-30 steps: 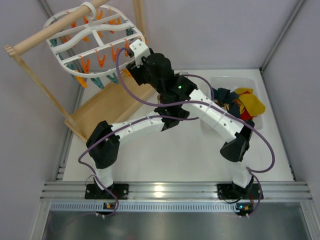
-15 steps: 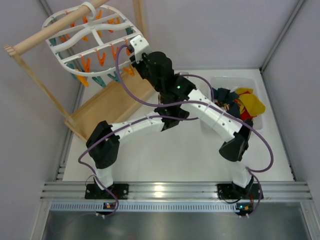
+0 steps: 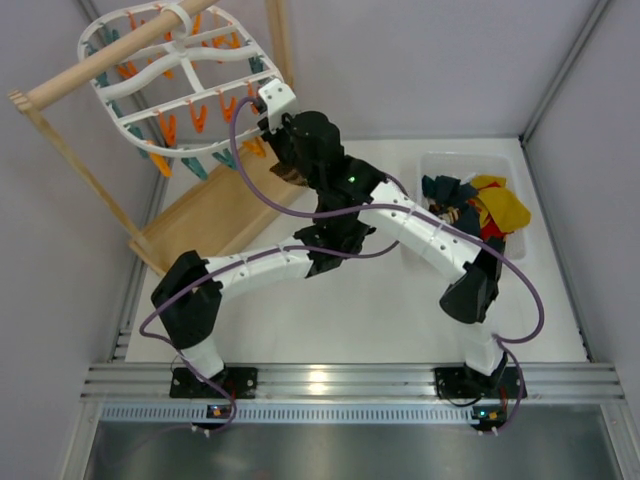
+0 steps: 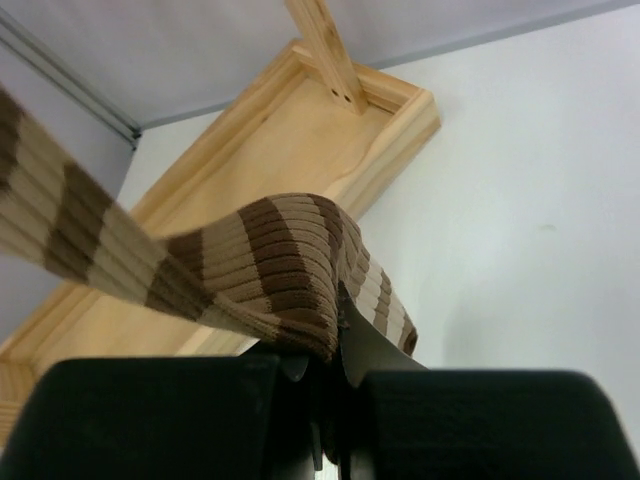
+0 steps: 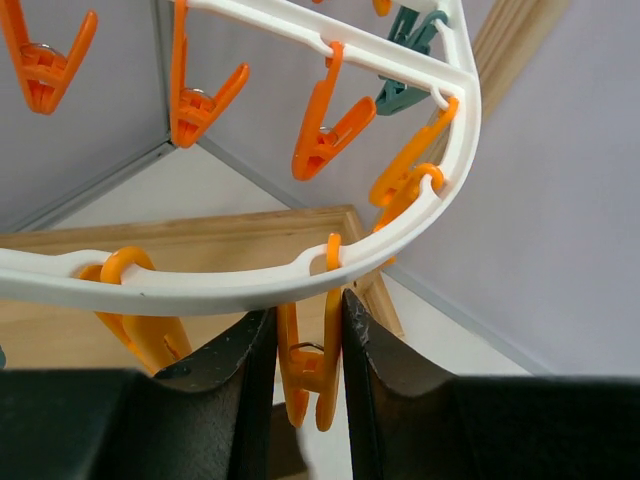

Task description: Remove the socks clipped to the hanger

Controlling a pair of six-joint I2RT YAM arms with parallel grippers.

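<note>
ROBOT ARMS AT THE DRYING FRAME: the right fingers (image 5: 308, 335) flank an orange clip (image 5: 310, 385) hanging from the white rim of the hanger (image 5: 240, 288), one finger pressed against each side of it. The right wrist camera also shows more orange clips and a teal clip (image 5: 405, 92) dangling along the same rim. That detail is lost from above, where the arm's own bulk covers the spot.

The overhead camera gives the setting instead: the oval hanger (image 3: 185, 75) is hooked on a wooden rod (image 3: 90, 62) at the far left; the right arm is stretched up to the hanger's near right edge; a clear bin (image 3: 508, 165) stands at the right of the desk (image 3: 330, 320), holding a heap of socks (image 3: 478, 203) in yellow, red and dark teal.

The left fingers (image 4: 333, 360) lie under the right arm in the overhead view and are plain only in their own camera. There they are clamped together on a brown-and-cream striped sock (image 4: 270, 255); it runs up and out of frame at the upper left, and whether its far end is clipped cannot be told. Behind the sock lies the stand's wooden tray base (image 4: 300, 130), resting on the desk.
</note>
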